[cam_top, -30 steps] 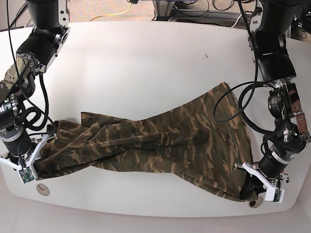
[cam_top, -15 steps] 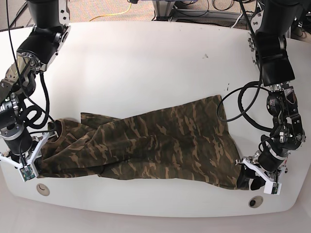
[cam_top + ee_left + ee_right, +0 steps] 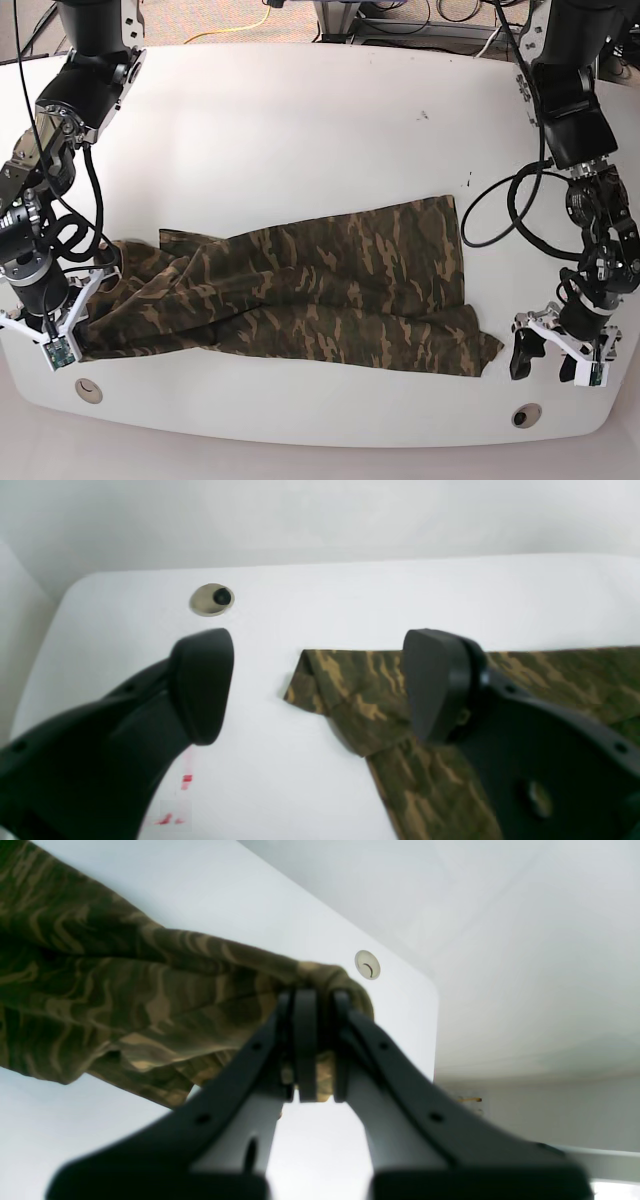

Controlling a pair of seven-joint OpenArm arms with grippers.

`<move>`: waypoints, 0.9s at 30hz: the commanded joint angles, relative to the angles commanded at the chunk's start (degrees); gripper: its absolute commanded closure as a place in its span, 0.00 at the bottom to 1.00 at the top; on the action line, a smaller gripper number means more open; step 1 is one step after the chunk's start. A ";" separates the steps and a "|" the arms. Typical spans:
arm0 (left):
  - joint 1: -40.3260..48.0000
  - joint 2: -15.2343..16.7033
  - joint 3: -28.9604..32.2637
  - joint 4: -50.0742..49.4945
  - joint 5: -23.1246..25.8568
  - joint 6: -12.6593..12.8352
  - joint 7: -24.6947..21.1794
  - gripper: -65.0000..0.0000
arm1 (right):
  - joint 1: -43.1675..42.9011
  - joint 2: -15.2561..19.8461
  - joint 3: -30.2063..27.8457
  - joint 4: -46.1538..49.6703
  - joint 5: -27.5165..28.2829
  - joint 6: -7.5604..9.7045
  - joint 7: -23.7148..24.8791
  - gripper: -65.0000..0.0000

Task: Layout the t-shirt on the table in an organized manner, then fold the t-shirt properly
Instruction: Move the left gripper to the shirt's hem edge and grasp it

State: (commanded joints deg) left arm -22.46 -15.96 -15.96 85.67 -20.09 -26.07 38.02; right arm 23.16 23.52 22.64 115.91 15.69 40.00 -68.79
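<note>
The white worktop carries the t-shirt, which lies spread in a long band along the near part of the worktop, wrinkled and twisted, not yet flat. One end of the t-shirt sits bunched toward the base view's left edge; the other end tapers to a corner near the base view's right.

Right hand: narrow, its pads clamped on a gathered fold of the t-shirt at the bunched end. Cloth wraps over the fingertips. In the base view this hand sits at the t-shirt's left end, just above a round grommet in the worktop.

Left hand: wide, holding nothing. One pad is over bare worktop beside the t-shirt's corner; the other pad is over the cloth; contact cannot be confirmed. In the base view this hand stands just clear of the t-shirt's right corner. A second grommet lies just beyond that corner, and red marks show on the worktop beside it.
</note>
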 joint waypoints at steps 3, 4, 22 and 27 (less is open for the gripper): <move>4.13 1.05 0.00 3.08 -0.79 -0.09 1.76 0.24 | 0.00 -0.18 0.00 0.00 0.00 0.00 0.00 0.99; 5.45 1.49 0.00 3.78 -1.32 -0.09 2.11 0.24 | 0.00 -0.18 0.00 0.00 0.00 0.00 0.00 0.99; 21.27 8.09 0.00 3.08 -3.96 0.18 2.99 0.26 | 0.00 -0.44 0.00 0.00 0.00 0.00 0.00 0.99; 21.45 8.97 0.00 0.26 -3.96 0.18 2.99 0.26 | 0.00 -0.44 0.00 0.00 0.09 0.00 0.00 0.99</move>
State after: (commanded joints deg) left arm -1.01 -6.99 -15.96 85.93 -24.04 -25.89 41.01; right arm 23.16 23.08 22.64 115.91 15.78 40.00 -68.79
